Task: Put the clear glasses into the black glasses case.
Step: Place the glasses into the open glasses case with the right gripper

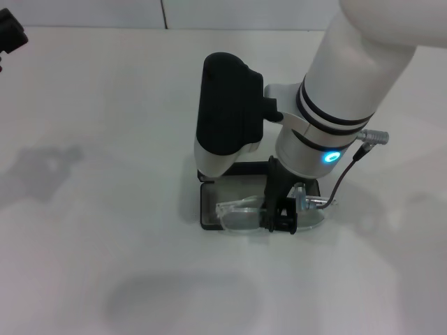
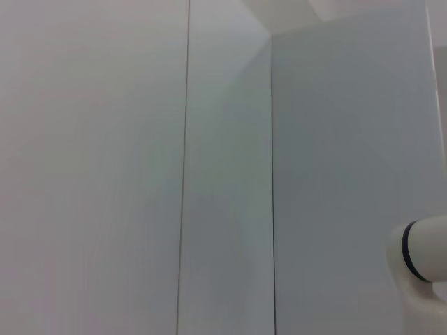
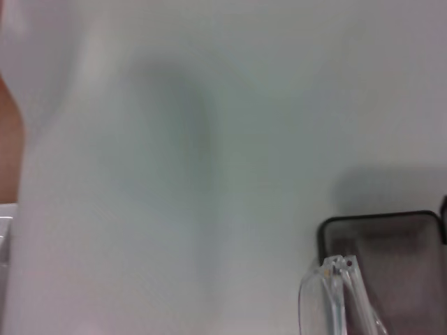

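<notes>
The black glasses case (image 1: pixel 207 206) lies open on the white table, its lid (image 1: pixel 246 167) raised at the back, partly hidden by my right arm. The clear glasses (image 1: pixel 239 212) sit across the case's front edge, one lens over the grey lining and the other lens reaching its right end. My right gripper (image 1: pixel 281 215) reaches straight down and is shut on the glasses near their middle. The right wrist view shows one end of the clear glasses (image 3: pixel 336 293) over a corner of the case (image 3: pixel 405 230). My left gripper (image 1: pixel 10 35) is parked at the table's far left corner.
My right arm's white forearm (image 1: pixel 349 77) and black wrist housing (image 1: pixel 227 112) hang over the back of the case. The white table (image 1: pixel 105 244) extends all around it. The left wrist view shows only pale wall panels (image 2: pixel 140 167) and a piece of white arm (image 2: pixel 424 259).
</notes>
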